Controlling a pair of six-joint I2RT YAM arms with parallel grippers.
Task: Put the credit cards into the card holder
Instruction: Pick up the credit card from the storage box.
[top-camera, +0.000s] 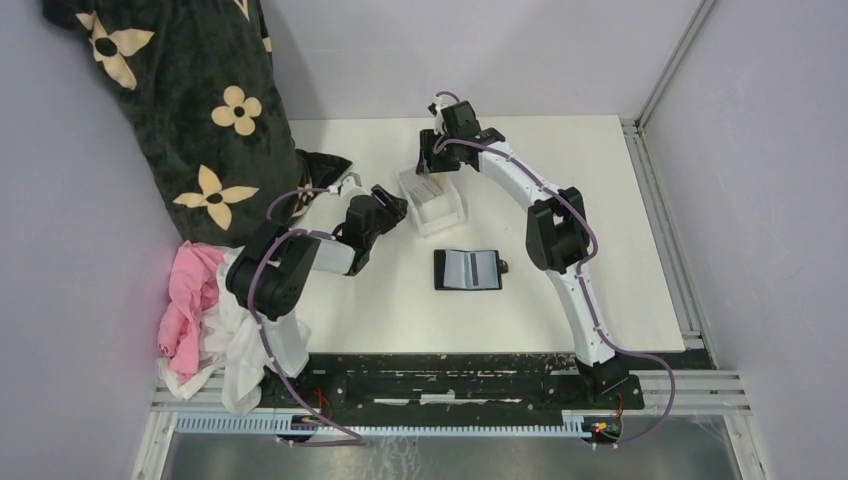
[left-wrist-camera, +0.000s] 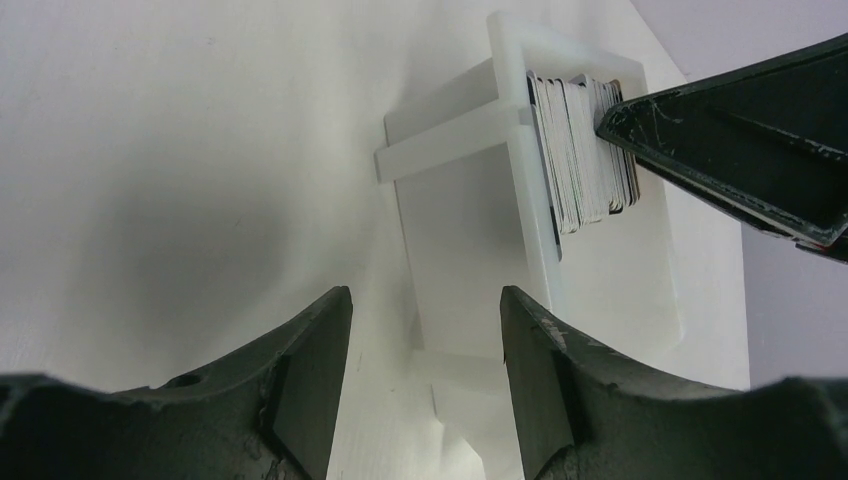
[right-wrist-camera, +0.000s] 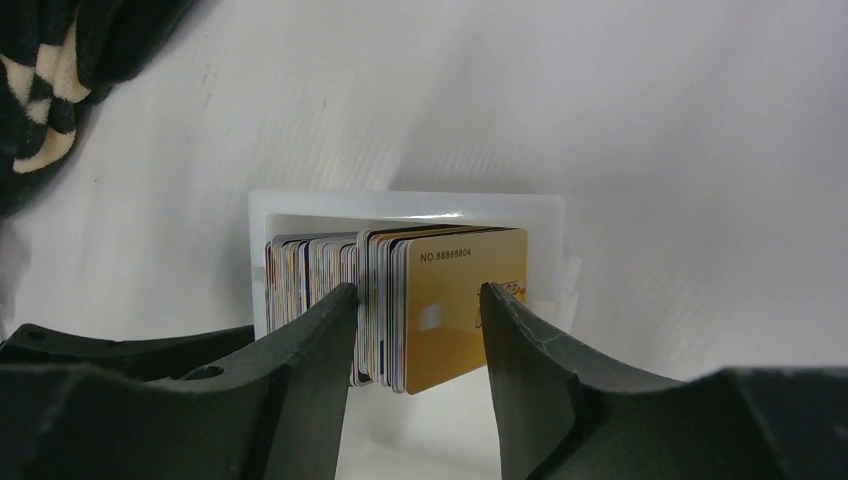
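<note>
Top view only: we see the holder (top-camera: 468, 269) lying open and flat mid-desk (top-camera: 610, 210), grey slots up, no card visible in it, well apart from both claws. Neither wrist cam shows it.

Right wrist cam: the cards (right-wrist-camera: 455, 300) stand on edge as one packed stack in the clear tray (right-wrist-camera: 300, 205), with a gold card at the front. The right claw (right-wrist-camera: 418, 340) is spread, fingers either side of the front part of the stack, and grips nothing as far as we can see.

Left wrist cam: same tray from the other end. The stack fills only the far compartment; the near one is bare. One right finger (left-wrist-camera: 740, 150) has its tip at the stack's top edge. The left claw (left-wrist-camera: 425, 370) is released and empty, aimed at the tray's near end.

The top view also shows a black flowered cloth (top-camera: 190, 100) and a pink cloth (top-camera: 190, 300) at the desk's left side.
</note>
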